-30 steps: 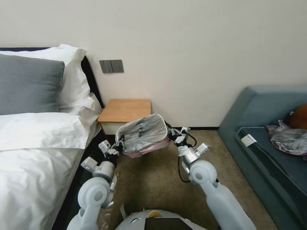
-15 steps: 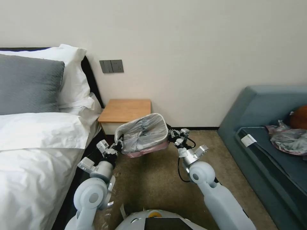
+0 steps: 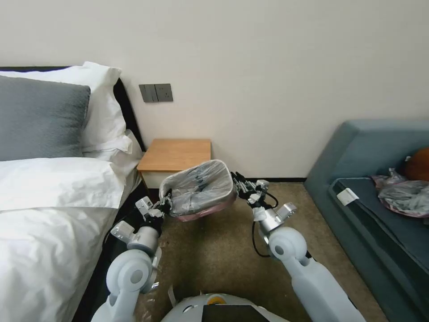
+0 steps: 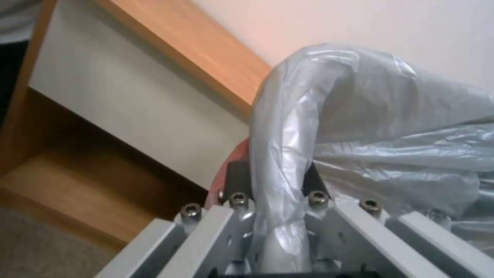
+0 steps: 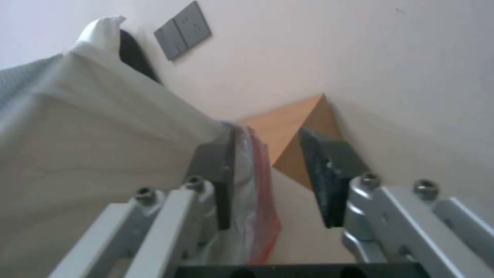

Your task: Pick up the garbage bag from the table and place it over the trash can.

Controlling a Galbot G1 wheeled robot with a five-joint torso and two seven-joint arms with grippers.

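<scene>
The garbage bag (image 3: 199,185), thin grey film with a pinkish edge, is stretched over the mouth of the trash can, which is held tilted above the carpet in front of the table (image 3: 176,154). The film hides the can's walls. My left gripper (image 3: 163,202) is shut on the bag-covered rim nearest the bed; in the left wrist view the film (image 4: 288,154) passes between its fingers (image 4: 237,179). At the opposite rim my right gripper (image 3: 240,181) is open, and the bag's red edge (image 5: 260,185) lies against one finger (image 5: 224,173), clear of the other.
A bed with white linen (image 3: 49,210) and a grey pillow lies close on the left. On the right stands a blue sofa (image 3: 380,179) carrying a grey-and-pink plastic bundle (image 3: 404,194). Between them is open carpet (image 3: 214,250). The wall is just behind the table.
My right arm's elbow has swung right and a little lower, with its gripper still at the rim. The left arm shifted slightly. The bag-covered can has barely moved.
</scene>
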